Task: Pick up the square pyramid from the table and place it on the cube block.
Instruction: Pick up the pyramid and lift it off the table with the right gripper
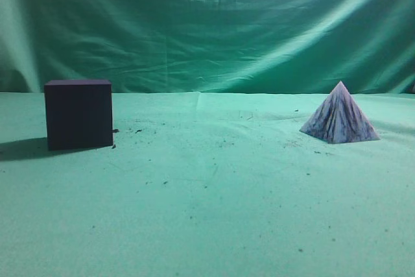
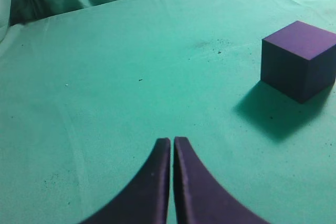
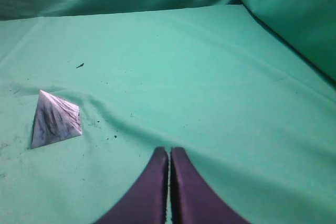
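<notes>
We saw pyramid forward-left of right gripper | nearer than left gripper | both jaws pressed together, empty | cube well apart.

staged test set, green cloth backdrop, cloth-covered table

We see the dark cube block at left and the marbled square pyramid (upright) far right, well apart on the green table.
</notes>
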Available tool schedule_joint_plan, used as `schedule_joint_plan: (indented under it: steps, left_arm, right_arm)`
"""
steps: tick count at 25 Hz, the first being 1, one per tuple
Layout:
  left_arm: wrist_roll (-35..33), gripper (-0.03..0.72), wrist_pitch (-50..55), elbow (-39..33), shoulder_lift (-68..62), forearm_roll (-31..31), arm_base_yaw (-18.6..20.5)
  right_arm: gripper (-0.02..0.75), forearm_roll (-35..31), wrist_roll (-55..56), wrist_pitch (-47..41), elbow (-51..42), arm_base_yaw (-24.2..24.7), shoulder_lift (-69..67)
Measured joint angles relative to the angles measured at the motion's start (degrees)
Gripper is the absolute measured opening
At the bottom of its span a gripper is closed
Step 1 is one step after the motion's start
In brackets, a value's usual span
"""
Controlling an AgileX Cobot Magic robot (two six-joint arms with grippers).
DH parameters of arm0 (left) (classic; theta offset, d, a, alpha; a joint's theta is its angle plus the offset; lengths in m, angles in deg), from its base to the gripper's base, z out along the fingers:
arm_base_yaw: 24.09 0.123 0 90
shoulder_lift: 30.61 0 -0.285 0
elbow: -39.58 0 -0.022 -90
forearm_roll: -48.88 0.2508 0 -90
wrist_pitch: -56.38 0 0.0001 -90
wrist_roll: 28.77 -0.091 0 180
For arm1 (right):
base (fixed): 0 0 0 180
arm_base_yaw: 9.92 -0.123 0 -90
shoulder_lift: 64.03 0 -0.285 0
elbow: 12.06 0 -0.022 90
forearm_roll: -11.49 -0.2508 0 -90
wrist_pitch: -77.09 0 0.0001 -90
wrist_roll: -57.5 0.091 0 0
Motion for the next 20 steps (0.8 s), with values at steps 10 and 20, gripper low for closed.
schedule_joint_plan:
  steps: [10, 20]
  left_arm:
    - [0.0, 0.0, 0.0, 0.0, 0.0, 0.0, 0.0]
    - [0.0, 0.0, 0.0, 0.0, 0.0, 0.0, 0.0]
  right_arm:
    - [0.0, 0.0, 0.0, 0.0, 0.0, 0.0, 0.0]
    - [0.0, 0.0, 0.1, 0.0, 0.0, 0.0, 0.0]
